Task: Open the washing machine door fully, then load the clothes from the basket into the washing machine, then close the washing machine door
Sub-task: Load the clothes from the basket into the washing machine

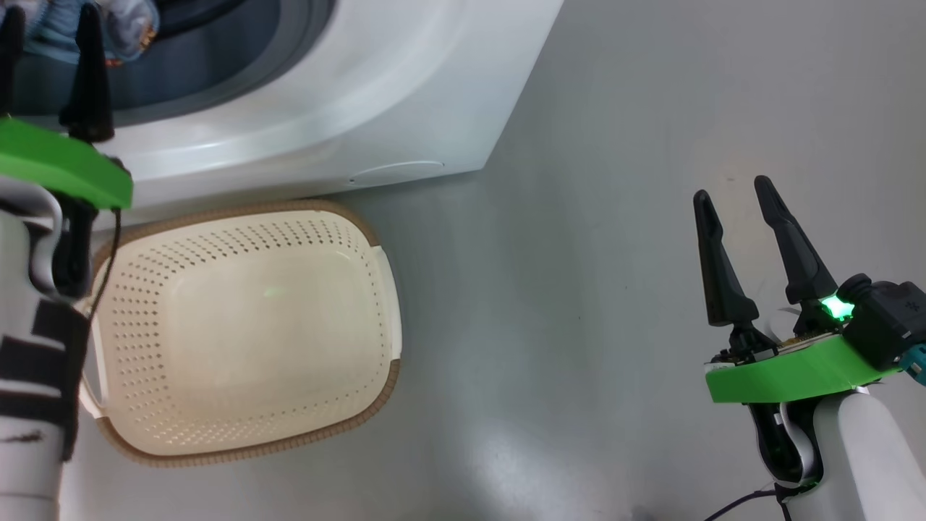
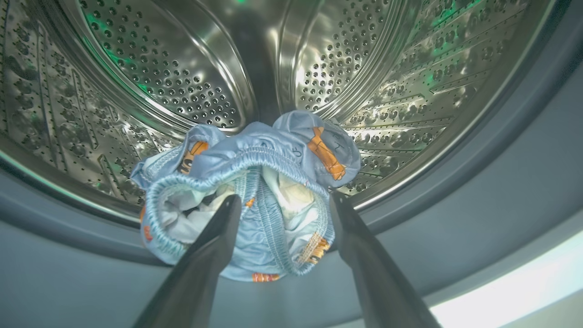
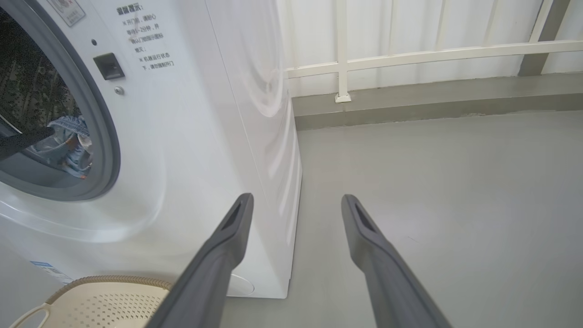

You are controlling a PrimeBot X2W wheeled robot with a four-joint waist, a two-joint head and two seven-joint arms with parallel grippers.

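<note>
The white washing machine stands with its opening uncovered; its door is out of view. A bundle of light blue clothes with orange figures rests at the front lip of the steel drum, partly on the grey gasket. My left gripper reaches into the opening, open, one finger in front of the bundle's middle and the other near its right edge. The head view shows that gripper at the top left beside the clothes. The cream basket sits on the floor before the machine with nothing in it. My right gripper hovers open over bare floor.
Grey floor stretches to the right of the machine. A white railing on a low kerb runs behind. The basket's rim shows at the bottom left of the right wrist view. A dark cable hangs under my right forearm.
</note>
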